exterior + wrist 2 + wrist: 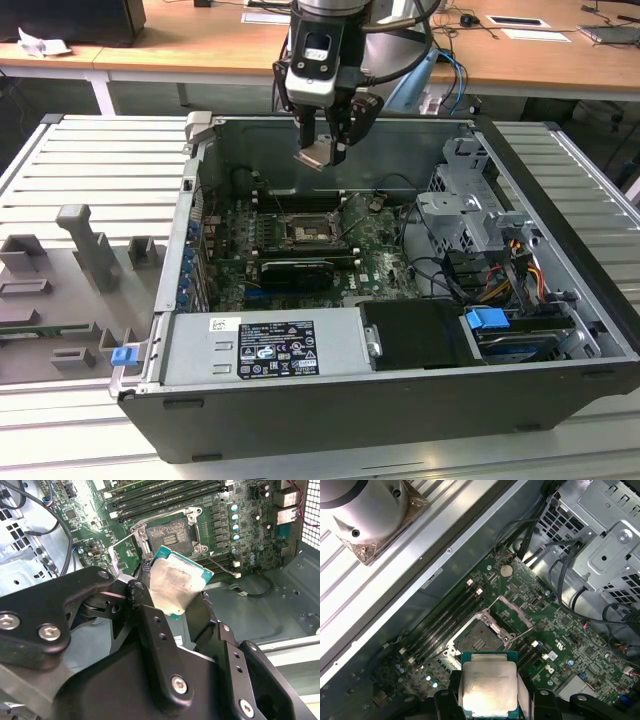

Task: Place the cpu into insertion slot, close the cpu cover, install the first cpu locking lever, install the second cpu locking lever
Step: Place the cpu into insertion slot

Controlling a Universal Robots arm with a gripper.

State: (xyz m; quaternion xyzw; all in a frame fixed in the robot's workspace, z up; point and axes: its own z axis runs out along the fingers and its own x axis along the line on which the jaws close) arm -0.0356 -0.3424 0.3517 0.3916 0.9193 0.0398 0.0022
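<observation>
— Where is the cpu (315, 157) sitting right now?
— I am holding it clamped in the claw (322, 150), hanging above the open case (400, 410), well apart from the insertion slot (303, 231) lying uncovered at its six o'clock in the exterior view.
— Anything crowding that slot?
— Memory slots (300, 197) are running at its twelve o'clock, a black card (297, 270) at six, cables (395, 185) and a drive cage (460, 215) at three.

The exterior view looked down from beyond the open computer case (420, 410), while both wrist views faced down, far nearer, all sharing the insertion slot (305, 232) (170, 532) (477, 640).
</observation>
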